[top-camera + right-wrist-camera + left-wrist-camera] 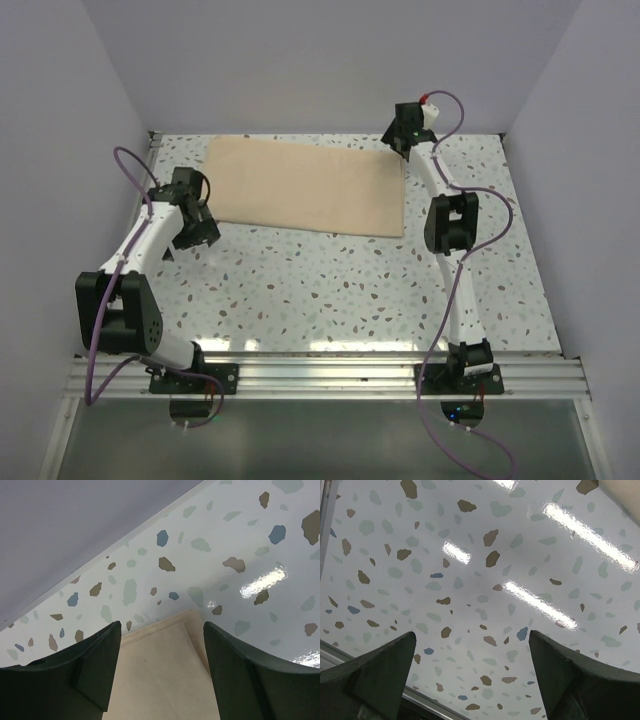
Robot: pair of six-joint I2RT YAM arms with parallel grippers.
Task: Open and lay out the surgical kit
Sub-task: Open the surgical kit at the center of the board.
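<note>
The right claw [161, 629] is hovering open over a corner of the cloth wrap [310, 185], risking catching 2 layers; the left claw [472, 637] is gaping.

The cloth wrap [305, 187] is tan fabric, matt and smooth, layered at its far right corner. The table [330, 290] around the wrap is glossy and speckled and mirrors the lamps. Nearer than the wrap, a ribbed metal rail [330, 372] has a dull sheen. Above the wrap's corner, the right gripper [161, 630] has dark, matt, faintly grainy fingers [95, 670].
</note>
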